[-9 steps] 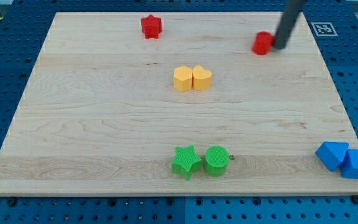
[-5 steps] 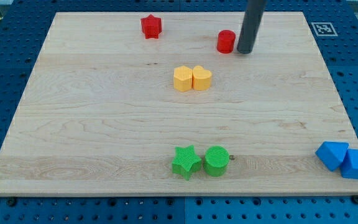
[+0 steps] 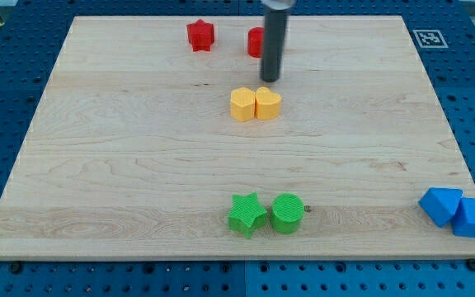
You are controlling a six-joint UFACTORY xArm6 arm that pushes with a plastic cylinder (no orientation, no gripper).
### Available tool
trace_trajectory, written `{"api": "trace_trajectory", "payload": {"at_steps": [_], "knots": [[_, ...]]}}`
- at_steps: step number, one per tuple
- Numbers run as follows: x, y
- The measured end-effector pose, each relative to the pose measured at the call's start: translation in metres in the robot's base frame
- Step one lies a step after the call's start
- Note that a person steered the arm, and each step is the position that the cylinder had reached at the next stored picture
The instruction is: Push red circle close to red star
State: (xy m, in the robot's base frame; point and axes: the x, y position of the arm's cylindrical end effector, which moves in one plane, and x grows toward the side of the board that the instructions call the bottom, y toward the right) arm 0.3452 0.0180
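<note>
The red star (image 3: 200,35) sits near the view's top edge of the wooden board (image 3: 122,165), left of centre. The red circle (image 3: 256,42) stands a short way to its right, partly hidden behind my dark rod. My tip (image 3: 270,78) rests on the board just below and right of the red circle, above the yellow pair.
A yellow hexagon (image 3: 242,105) and a yellow heart (image 3: 268,103) touch each other just below my tip. A green star (image 3: 246,214) and green circle (image 3: 287,213) sit near the view's bottom. Two blue blocks (image 3: 458,211) lie at the board's edge at bottom right.
The red circle has slid left along the top of the board, from right of centre to near the red star. My rod followed it left and now stands in front of it.
</note>
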Motion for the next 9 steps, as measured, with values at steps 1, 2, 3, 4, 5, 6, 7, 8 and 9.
{"api": "trace_trajectory", "payload": {"at_steps": [1,2,3,4,5,6,7,8,9], "knots": [[-0.002,-0.082],[-0.035,-0.124],[-0.062,-0.126],[-0.062,-0.116],[-0.062,-0.095],[-0.062,-0.077],[-0.061,-0.089],[-0.036,-0.071],[-0.017,-0.026]]}}
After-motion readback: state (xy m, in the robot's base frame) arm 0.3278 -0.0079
